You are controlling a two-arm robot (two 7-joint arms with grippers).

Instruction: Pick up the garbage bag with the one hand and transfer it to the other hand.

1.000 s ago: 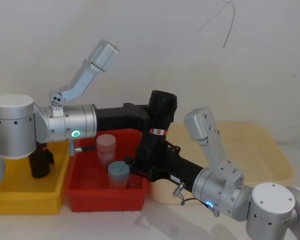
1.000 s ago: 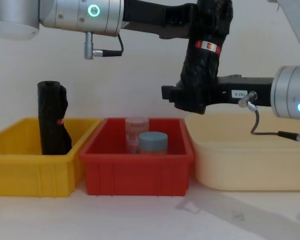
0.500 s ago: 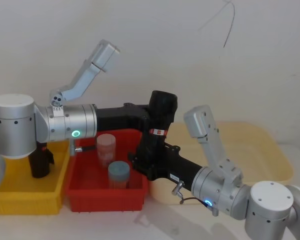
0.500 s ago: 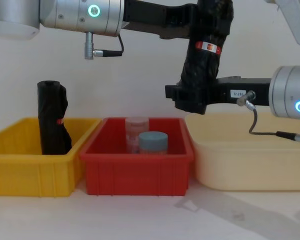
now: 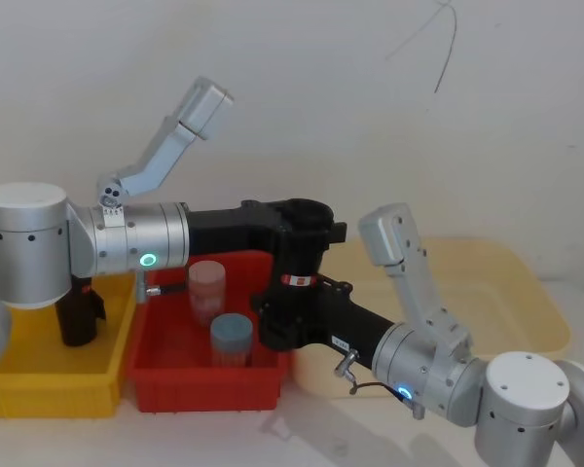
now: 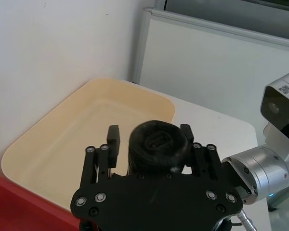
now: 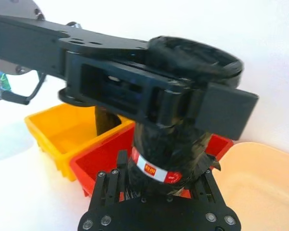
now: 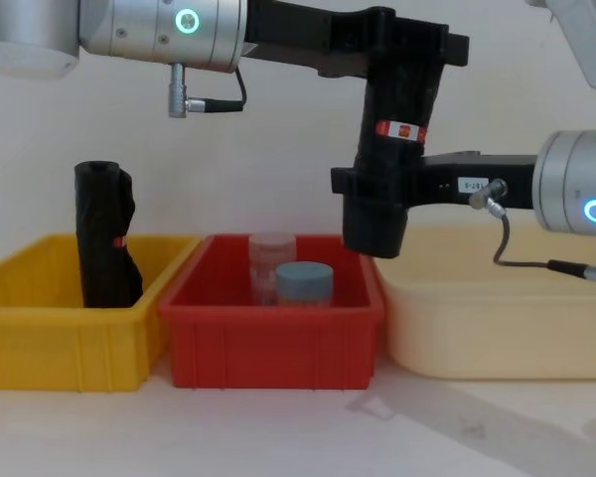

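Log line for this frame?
phase: handover | left tool: open, flanking top | right tool: shut on garbage bag | bag: upright, lifted

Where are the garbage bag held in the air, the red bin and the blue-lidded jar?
garbage bag [image 8: 397, 129]: chest view, on its red-and-white label.
red bin [image 8: 278, 350]: chest view, on its front wall.
blue-lidded jar [image 8: 304, 279]: chest view, on its lid.

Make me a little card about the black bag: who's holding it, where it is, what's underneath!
Thing: garbage bag, upright, up in the air
Holder: right gripper, shut on its lower half
Other arm: left gripper, open, one finger each side of the bag's top
Underneath: right edge of the red bin, next to the beige tray
Handover: looks almost finished
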